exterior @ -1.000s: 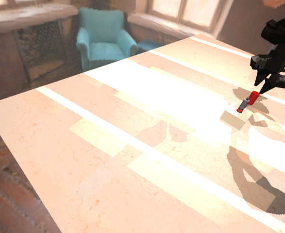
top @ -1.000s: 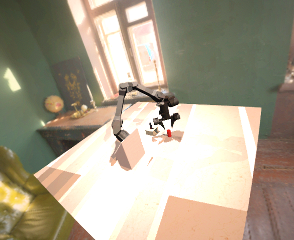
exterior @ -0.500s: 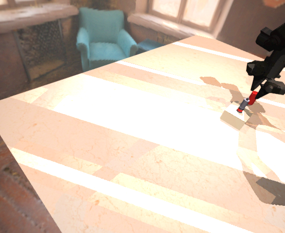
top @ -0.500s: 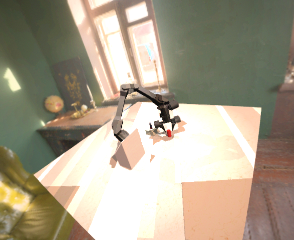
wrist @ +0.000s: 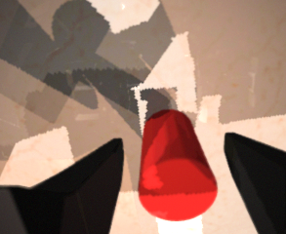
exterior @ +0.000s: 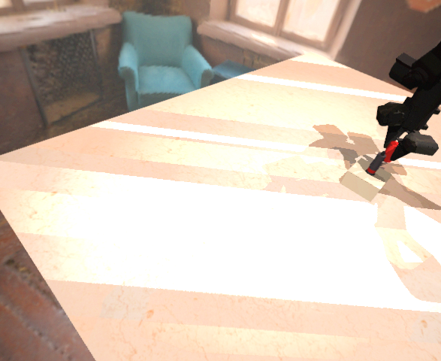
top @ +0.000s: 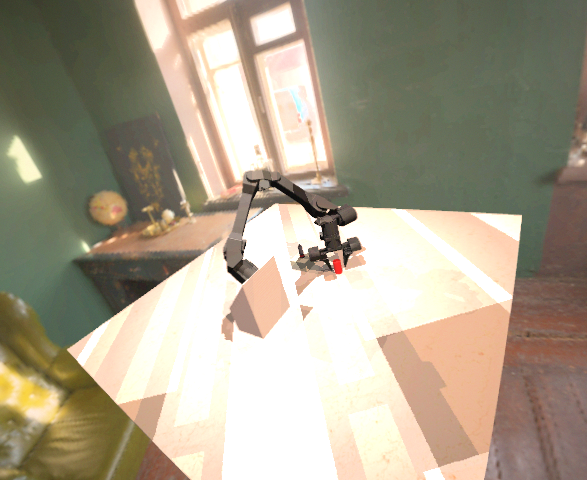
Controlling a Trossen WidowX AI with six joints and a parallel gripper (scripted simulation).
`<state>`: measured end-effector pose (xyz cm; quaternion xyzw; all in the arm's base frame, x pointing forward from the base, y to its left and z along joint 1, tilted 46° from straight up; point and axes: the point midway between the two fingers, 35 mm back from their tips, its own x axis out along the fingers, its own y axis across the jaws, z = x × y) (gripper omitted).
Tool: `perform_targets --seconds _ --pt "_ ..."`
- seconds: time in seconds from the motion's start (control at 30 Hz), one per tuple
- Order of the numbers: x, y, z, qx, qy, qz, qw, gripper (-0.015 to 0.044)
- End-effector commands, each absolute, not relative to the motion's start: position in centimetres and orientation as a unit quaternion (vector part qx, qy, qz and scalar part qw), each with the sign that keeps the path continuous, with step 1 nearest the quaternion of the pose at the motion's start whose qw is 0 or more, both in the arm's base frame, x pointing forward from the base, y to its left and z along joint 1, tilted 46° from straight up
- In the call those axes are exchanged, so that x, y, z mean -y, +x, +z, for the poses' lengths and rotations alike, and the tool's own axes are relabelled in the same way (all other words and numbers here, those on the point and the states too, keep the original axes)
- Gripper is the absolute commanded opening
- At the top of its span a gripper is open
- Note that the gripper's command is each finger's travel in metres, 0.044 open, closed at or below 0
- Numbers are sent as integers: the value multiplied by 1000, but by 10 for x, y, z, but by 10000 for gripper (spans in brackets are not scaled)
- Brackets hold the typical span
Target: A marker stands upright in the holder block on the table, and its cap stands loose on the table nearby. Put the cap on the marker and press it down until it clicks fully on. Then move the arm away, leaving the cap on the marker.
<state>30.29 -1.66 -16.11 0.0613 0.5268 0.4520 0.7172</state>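
The red cap (top: 337,266) (exterior: 392,149) (wrist: 177,171) stands on the table. My gripper (top: 337,269) (wrist: 173,143) is open and low over the table, with one finger on each side of the cap. The wrist view shows a gap between the cap and each finger. In the exterior view the fingers partly overlap the cap. The dark marker (top: 301,251) (exterior: 376,162) with a red band near its foot stands in the pale holder block (top: 304,264) (exterior: 362,183), beside the cap. Marker and holder do not show in the wrist view.
A large tan block (top: 265,302) stands on the table by the arm's base, away from the holder. The arm (top: 293,188) arches over from the base to the cap. Strong light and shadow patches cross the table (top: 412,289) (exterior: 154,233).
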Motion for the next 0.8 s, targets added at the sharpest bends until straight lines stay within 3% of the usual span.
perform_targets --seconds 0.0,0.07,0.37,0.47,0.77 --pt "14 301 -164 -528 66 452 716 191" --pt "14 301 -164 -528 66 452 716 138" --pt "14 301 -164 -528 66 452 716 78" --pt "16 301 -163 -529 64 452 715 0" --pt "32 301 -149 -531 61 451 715 0"
